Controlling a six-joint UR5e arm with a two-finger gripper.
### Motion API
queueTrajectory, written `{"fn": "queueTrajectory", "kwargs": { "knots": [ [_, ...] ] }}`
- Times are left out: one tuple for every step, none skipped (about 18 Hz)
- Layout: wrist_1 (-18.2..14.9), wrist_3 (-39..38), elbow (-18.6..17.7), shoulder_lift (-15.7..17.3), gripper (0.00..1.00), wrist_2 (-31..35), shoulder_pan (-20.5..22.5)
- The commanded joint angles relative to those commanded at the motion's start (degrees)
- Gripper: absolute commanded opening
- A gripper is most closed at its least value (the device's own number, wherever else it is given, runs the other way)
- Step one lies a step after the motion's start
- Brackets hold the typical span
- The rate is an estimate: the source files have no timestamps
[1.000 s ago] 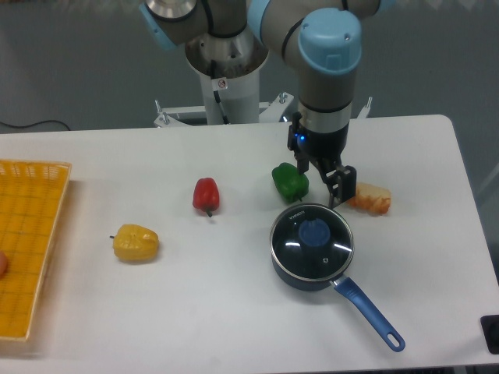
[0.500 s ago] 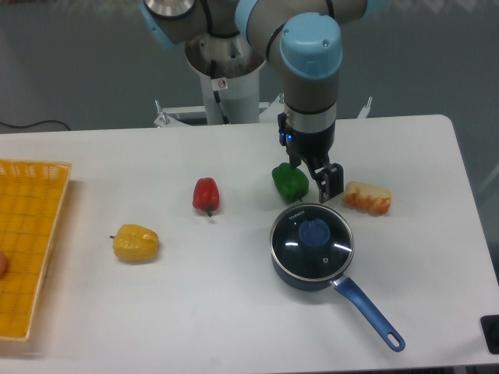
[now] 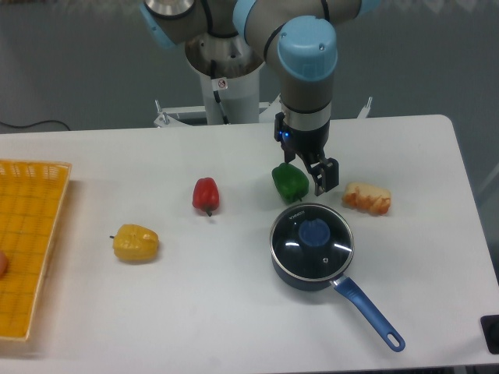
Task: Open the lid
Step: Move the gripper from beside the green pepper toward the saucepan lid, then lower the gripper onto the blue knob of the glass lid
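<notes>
So there's a big white matte table [image 3: 234,312] in front of a plain grey wall. The arm's gripper [image 3: 312,175] hangs just behind the saucepan [image 3: 308,269], above the table, holding nothing; both dark fingers show, so I can tell it's spread open. Woven yellow basket [image 3: 31,249] sits at the left edge. The lid [image 3: 312,241], round clear glass with a thin metal rim and a blue knob, sits flat on the dark blue pan. Glossy yellow pepper [image 3: 136,242], green pepper [image 3: 288,182], red pepper [image 3: 206,194], and a lumpy bread piece [image 3: 368,198] sit around it.
</notes>
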Motion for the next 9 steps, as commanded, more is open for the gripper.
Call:
{"fn": "queueTrajectory", "kwargs": {
  "knots": [
    [-0.09,0.0,0.17,-0.18,1.0,1.49,-0.17],
    [-0.17,0.53,0.0,-0.79,1.0,2.46,-0.44],
    [0.0,1.23,0.09,-1.58,1.0,2.91,-0.96],
    [0.0,1.58,0.7,-2.37,1.0,3.0,-1.23],
    [0.09,2.11,1.66,-3.33,1.0,3.09,-1.32],
    [0.0,3.07,2.89,-4.73,1.0,3.7,-1.67],
    [0.0,3.51,3.77,-6.14,1.0,5.7,-2.63],
    [0.09,3.78,4.74,-7.2,1.0,7.99,-3.85],
    [0.09,3.87,5.88,-7.99,1.0,9.4,-5.26]
  ]
}}
